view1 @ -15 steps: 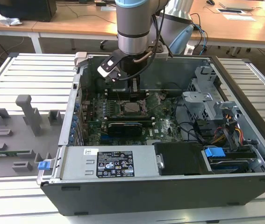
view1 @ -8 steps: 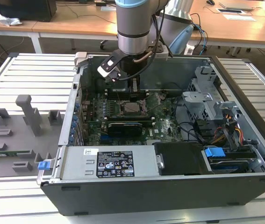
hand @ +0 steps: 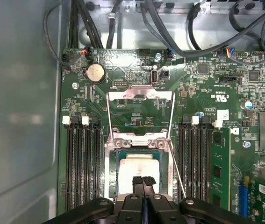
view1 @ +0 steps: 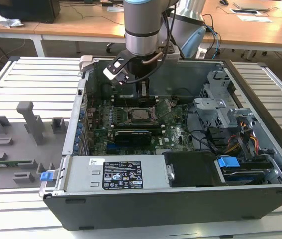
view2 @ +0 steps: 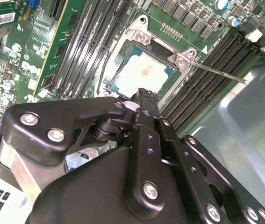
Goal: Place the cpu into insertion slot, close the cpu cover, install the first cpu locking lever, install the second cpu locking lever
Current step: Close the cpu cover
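The cpu (hand: 139, 169) lies flat in the insertion slot (hand: 110, 173), pale top facing up; it also shows in the second wrist view (view2: 146, 72). The cpu cover (hand: 139, 95) is swung open and stands back from the slot on its hinge, with green board showing through its square opening. One thin locking lever (hand: 176, 171) sticks out loose beside the slot and appears as a rod (view2: 216, 71) in the second wrist view. My gripper (hand: 144, 180) hangs just above the cpu's edge, fingers shut together and empty. In the exterior view it (view1: 141, 95) is over the slot (view1: 140, 115).
Black memory slots (hand: 82, 163) run along both sides of the socket. The open computer case (view1: 81, 114) walls in the board, with cables (hand: 169, 28), a drive cage (view1: 220, 107) and a power supply (view1: 121, 174) around it. A grey fixture tray (view1: 16, 144) lies outside the case.
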